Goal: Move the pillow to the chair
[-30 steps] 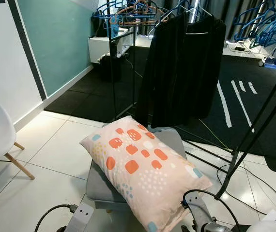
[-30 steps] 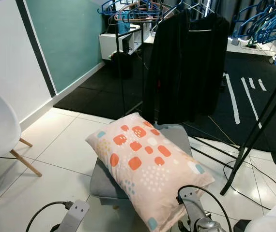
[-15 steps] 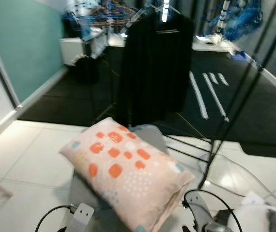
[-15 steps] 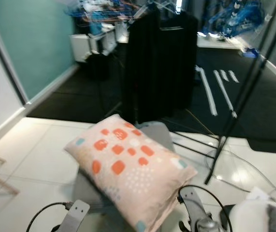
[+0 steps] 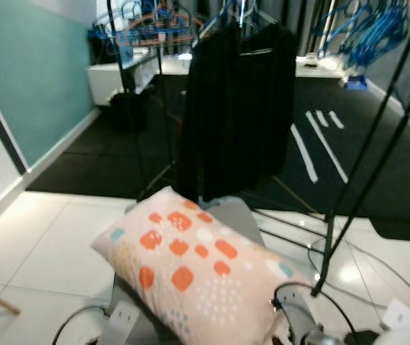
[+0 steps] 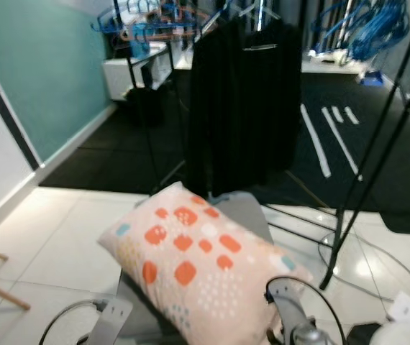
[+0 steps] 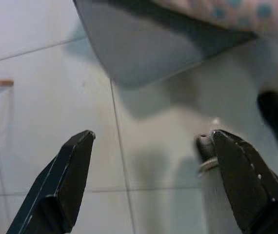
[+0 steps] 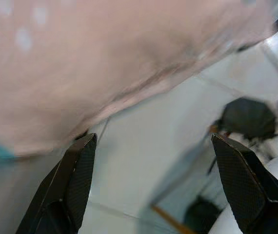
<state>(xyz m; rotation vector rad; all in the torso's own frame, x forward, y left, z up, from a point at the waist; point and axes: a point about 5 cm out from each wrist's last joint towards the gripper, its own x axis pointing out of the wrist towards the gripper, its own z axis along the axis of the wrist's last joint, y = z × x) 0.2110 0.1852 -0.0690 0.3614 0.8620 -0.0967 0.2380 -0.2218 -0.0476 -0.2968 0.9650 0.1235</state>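
Peach pillow with orange patches: we find it lying across a grey stool, dead centre. At twelve o'clock, a black garment on its rack. Left gripper, fingers spread, above white floor tiles; right gripper, likewise spread, beside the pillow's edge (slightly blurred).

Two silver metal arms show at the lower edge of the head views: the flat, plate-like left arm with small screw holes, and the rounder right arm. Thin black cables loop over both. Each wrist carries long, tapered, glossy black fingers.
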